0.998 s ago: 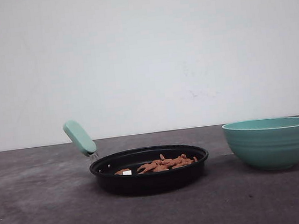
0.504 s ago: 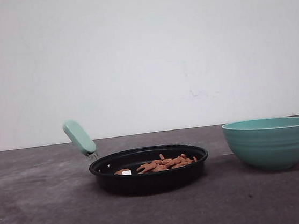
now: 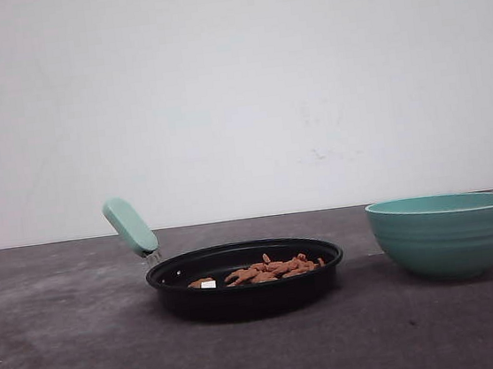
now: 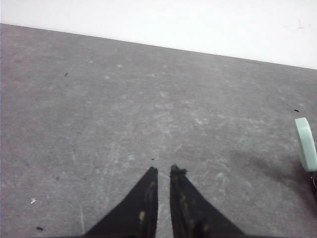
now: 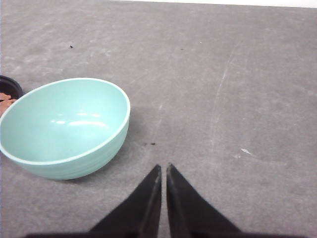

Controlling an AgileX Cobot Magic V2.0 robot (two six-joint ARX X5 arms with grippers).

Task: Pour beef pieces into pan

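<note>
Front view: the beef pieces already lie in the pan, left of the empty bowl.

Left wrist view: left fingers nearly pressed together, pan handle nearby.

Right wrist view: right fingers pressed together beside the bowl on the bench.

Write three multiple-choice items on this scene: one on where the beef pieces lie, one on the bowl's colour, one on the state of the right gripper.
1. Where do the beef pieces lie?
A. In the bowl
B. In the pan
C. On the bare table

2. What colour is the bowl?
A. Teal
B. Red
C. Black

3. How is the right gripper?
A. Shut on the bowl
B. Wide open
C. Shut, holding nothing

Key:
1 B, the front view shows the chunks inside the black pan.
2 A, front and right wrist views both show it teal.
3 C, its fingertips nearly meet over bare table, beside the bowl.
</note>
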